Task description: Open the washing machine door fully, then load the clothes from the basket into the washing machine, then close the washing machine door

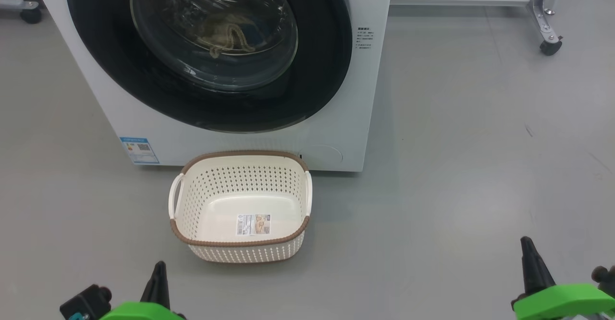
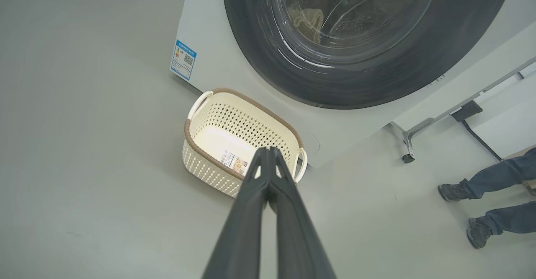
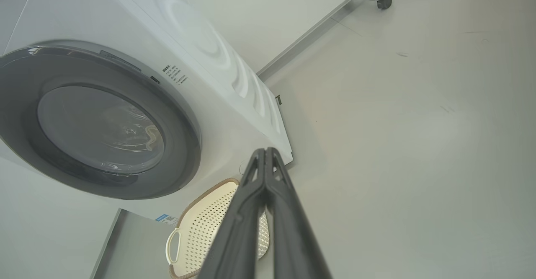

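**Since the door (image 1: 206,72) looks shut, check its seam**

As the washing machine (image 1: 336,118) stands with its door apparently flush against the front, judge the seam round the black rim before you back off. The basket (image 1: 240,250) sits empty just before the machine; the clothes (image 1: 229,39) lie behind the glass. Your left gripper (image 2: 267,153) and right gripper (image 3: 264,152) are clenched on nothing, clear of everything.

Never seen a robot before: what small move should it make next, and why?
Probably just back off slightly; the job looks done: the basket is empty, clothes show behind the shut door, and the left end effector and right end effector are closed, holding nothing.
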### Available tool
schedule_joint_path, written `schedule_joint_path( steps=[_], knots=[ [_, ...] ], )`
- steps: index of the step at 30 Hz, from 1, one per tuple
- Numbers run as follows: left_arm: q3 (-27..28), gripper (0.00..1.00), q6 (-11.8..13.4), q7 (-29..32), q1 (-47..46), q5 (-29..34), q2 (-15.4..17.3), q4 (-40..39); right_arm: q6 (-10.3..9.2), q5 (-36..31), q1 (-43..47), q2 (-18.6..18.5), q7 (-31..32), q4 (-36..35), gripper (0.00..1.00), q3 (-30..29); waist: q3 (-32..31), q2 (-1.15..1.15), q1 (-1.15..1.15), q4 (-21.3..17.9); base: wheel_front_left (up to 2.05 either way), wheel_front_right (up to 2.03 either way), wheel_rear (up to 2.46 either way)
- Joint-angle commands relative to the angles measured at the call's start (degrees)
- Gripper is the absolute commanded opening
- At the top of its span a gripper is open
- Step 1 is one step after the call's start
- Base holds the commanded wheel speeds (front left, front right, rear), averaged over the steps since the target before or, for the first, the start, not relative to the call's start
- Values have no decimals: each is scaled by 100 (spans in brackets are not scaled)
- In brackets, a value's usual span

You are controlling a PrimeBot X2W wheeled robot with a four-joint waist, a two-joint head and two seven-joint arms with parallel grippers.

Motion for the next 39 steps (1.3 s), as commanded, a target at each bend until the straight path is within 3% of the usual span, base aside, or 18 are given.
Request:
schedule_joint_path(
  steps=[1, 39],
  knots=[
    [173, 0, -30, 49, -316, -184, 18, -206, 8, 204, -356, -110, 67, -152, 0, 6, 3, 0, 0, 0, 0, 0, 0],
    [856, 0, -205, 642, -444, -2463, -129, -268, 14, 2535, -838, -147, 582, 40, 0, -7, 60, 0, 0, -8, 0, 0, 0]
  ],
)
